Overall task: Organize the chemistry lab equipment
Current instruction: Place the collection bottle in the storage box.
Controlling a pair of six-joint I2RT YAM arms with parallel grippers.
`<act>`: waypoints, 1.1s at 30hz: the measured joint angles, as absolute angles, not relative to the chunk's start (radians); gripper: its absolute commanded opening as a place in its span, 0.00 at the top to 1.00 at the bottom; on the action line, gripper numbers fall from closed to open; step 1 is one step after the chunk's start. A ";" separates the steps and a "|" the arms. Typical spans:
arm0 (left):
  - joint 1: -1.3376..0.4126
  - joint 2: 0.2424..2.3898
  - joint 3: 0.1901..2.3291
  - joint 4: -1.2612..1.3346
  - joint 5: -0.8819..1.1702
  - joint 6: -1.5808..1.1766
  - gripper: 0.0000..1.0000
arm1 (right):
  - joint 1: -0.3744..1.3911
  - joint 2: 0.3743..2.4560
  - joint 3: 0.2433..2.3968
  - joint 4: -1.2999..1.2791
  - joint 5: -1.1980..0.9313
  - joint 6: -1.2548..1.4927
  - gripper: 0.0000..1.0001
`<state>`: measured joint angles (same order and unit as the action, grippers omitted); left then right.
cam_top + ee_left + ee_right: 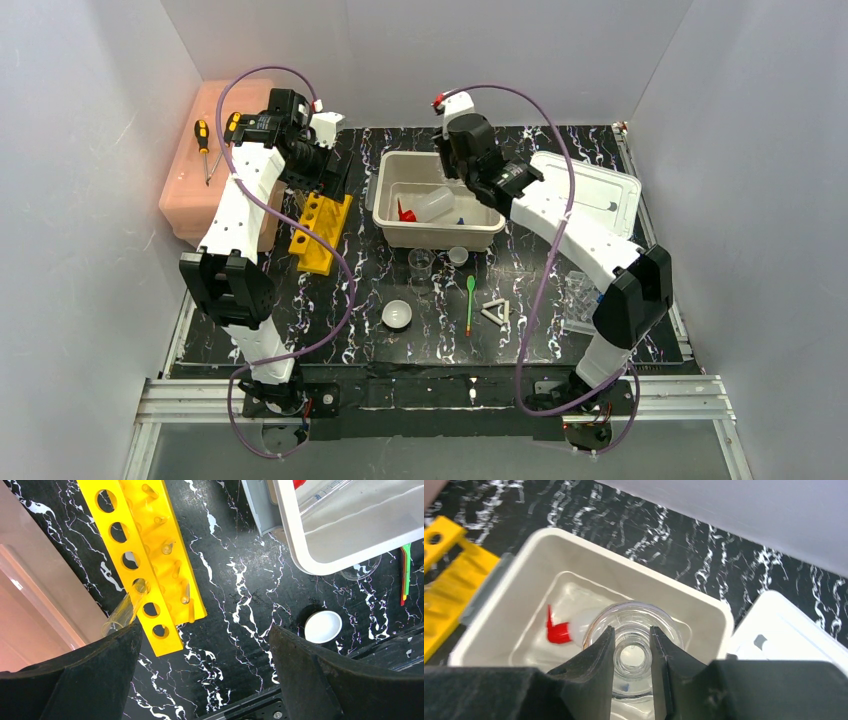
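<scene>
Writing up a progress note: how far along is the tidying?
Done: squeeze bottle lies in the bin; a tube leans in the rack. In hand: right gripper holds the flask over the bin. To do: bowl, spoon, triangle on the table.

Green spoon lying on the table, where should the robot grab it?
Probably the middle of its thin handle, coming straight down from above. The green spoon lies flat on the table, so only its narrow sides offer a pinch, and the white triangle sits apart on one side.
</scene>
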<state>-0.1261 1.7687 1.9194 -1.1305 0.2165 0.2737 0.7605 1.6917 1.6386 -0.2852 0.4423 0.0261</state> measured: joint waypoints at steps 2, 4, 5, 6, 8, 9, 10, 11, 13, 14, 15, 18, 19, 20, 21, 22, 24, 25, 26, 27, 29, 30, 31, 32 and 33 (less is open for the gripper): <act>-0.126 1.768 1.919 -1.131 0.216 0.274 0.02 | 0.726 1.701 1.638 -0.302 0.449 0.041 0.99; -0.126 1.766 1.919 -1.131 0.216 0.274 0.02 | 0.699 1.712 1.625 -0.303 0.450 0.056 0.99; -0.126 1.765 1.919 -1.131 0.216 0.274 0.02 | 0.692 1.715 1.612 -0.306 0.451 0.062 0.99; -0.126 1.763 1.919 -1.131 0.216 0.274 0.02 | 0.686 1.719 1.597 -0.308 0.452 0.069 0.99; -0.126 1.757 1.914 -1.130 0.216 0.277 0.02 | 0.681 1.731 1.573 -0.307 0.455 0.078 0.99; -0.126 1.752 1.911 -1.131 0.216 0.278 0.02 | 0.681 1.738 1.560 -0.307 0.458 0.083 0.99; -0.126 1.749 1.909 -1.131 0.216 0.278 0.02 | 0.681 1.745 1.546 -0.307 0.461 0.086 0.99; -0.125 1.746 1.909 -1.131 0.216 0.279 0.02 | 0.681 1.753 1.534 -0.307 0.464 0.091 0.99; -0.124 1.741 1.908 -1.131 0.216 0.280 0.02 | 0.680 1.765 1.511 -0.305 0.471 0.099 0.99; -0.123 1.739 1.908 -1.131 0.216 0.281 0.02 | 0.680 1.767 1.497 -0.304 0.473 0.102 0.99; -0.123 1.737 1.908 -1.131 0.216 0.281 0.02 | 0.679 1.767 1.484 -0.303 0.474 0.105 0.99; -0.121 1.737 1.908 -1.131 0.216 0.281 0.02 | 0.668 1.767 1.449 -0.289 0.477 0.113 0.99; -0.120 1.737 1.906 -1.130 0.216 0.281 0.02 | 0.661 1.767 1.436 -0.281 0.477 0.118 0.99; -0.120 1.737 1.906 -1.131 0.216 0.281 0.02 | 0.654 1.767 1.425 -0.271 0.477 0.123 0.99; -0.120 1.737 1.906 -1.131 0.216 0.281 0.02 | 0.648 1.767 1.414 -0.261 0.477 0.126 0.99; -0.120 1.737 1.906 -1.131 0.216 0.281 0.02 | 0.641 1.767 1.402 -0.252 0.477 0.130 0.99; -0.120 1.737 1.906 -1.131 0.216 0.281 0.02 | 0.633 1.770 1.383 -0.240 0.477 0.133 0.99; -0.120 1.737 1.906 -1.131 0.216 0.281 0.02 | 0.627 1.774 1.377 -0.233 0.477 0.136 0.99; -0.120 1.737 1.906 -1.131 0.216 0.281 0.02 | 0.624 1.781 1.375 -0.228 0.475 0.140 0.99; -0.120 1.737 1.906 -1.131 0.216 0.281 0.02 | 0.623 1.785 1.374 -0.221 0.475 0.142 0.99; -0.120 1.737 1.906 -1.131 0.216 0.281 0.02 | 0.623 1.795 1.364 -0.200 0.474 0.147 0.99; -0.120 1.737 1.906 -1.131 0.216 0.281 0.02 | 0.623 1.801 1.361 -0.196 0.474 0.150 0.99; -0.120 1.737 1.906 -1.131 0.216 0.282 0.02 | 0.623 1.807 1.358 -0.190 0.473 0.152 0.99; -0.120 1.737 1.906 -1.131 0.216 0.282 0.02 | 0.623 1.815 1.358 -0.184 0.473 0.152 0.99; -0.120 1.737 1.906 -1.131 0.216 0.284 0.02 | 0.623 1.825 1.358 -0.175 0.473 0.153 0.99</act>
